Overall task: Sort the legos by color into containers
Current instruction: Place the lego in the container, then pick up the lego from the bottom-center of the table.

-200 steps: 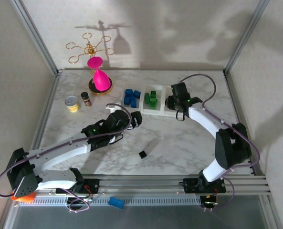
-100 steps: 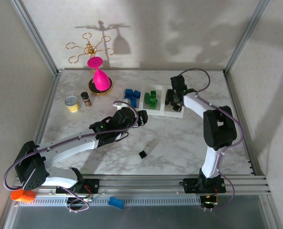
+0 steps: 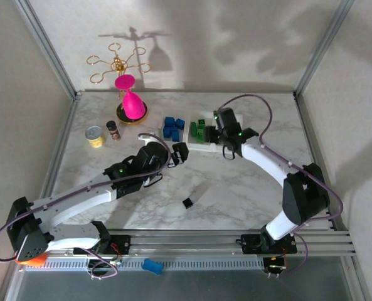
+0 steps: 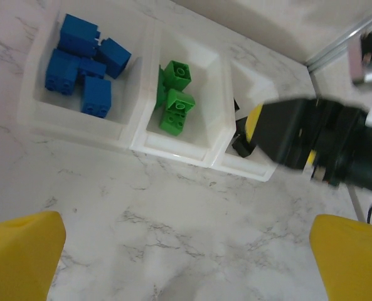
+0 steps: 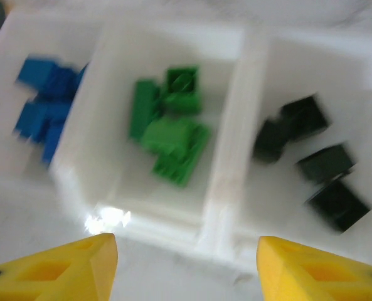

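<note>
Above the near edge of the clear tray (image 5: 226,188), the right pincer (image 5: 187,268) is seen with its two yellow fingertips (image 5: 73,263) spread apart and nothing held between them. Beneath it, three joined compartments are shown: about five blue legos (image 5: 44,106) in the left one, some four green legos (image 5: 170,135) in the middle, four black legos (image 5: 324,163) in the right. Nearer the arm bases, the left pincer (image 4: 186,257) is held over bare marble worktop (image 4: 173,232), likewise spread wide and empty, just short of the tray. One lone black lego (image 3: 187,202) is seen lying on the worktop, well apart from the tray, between the two arms. At the far left, one yellow tin (image 3: 95,136) and one small jar (image 3: 113,130) are stood side by side.
</note>
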